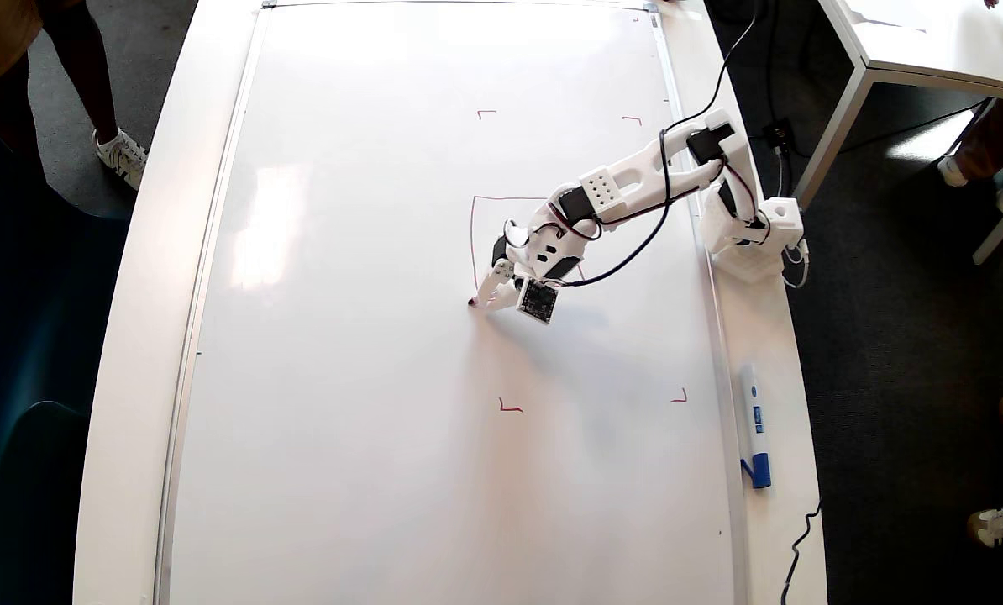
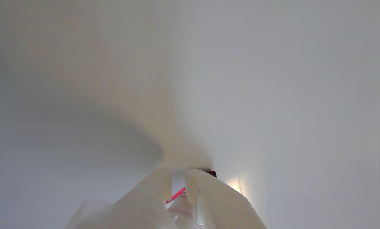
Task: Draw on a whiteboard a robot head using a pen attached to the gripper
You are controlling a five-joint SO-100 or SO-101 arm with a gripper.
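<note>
The whiteboard (image 1: 367, 336) covers most of the white desk; it fills the wrist view (image 2: 272, 79) too. Of the robot head (image 1: 473, 239) I see a red top line and a left side line running down to the pen tip; the arm hides the rest. My gripper (image 1: 486, 294) is shut on the pen (image 1: 474, 301), whose dark red tip touches the board at the lower end of the left line. In the wrist view the two white fingers (image 2: 206, 190) clamp the pen (image 2: 177, 194), and its red tip shows just past them.
Small red corner marks (image 1: 510, 408) sit on the board around the drawing. A white marker with a blue cap (image 1: 754, 437) lies on the desk's right edge. The arm's base (image 1: 753, 235) stands at the board's right rim. People's legs and shoes (image 1: 119, 155) are beside the desk.
</note>
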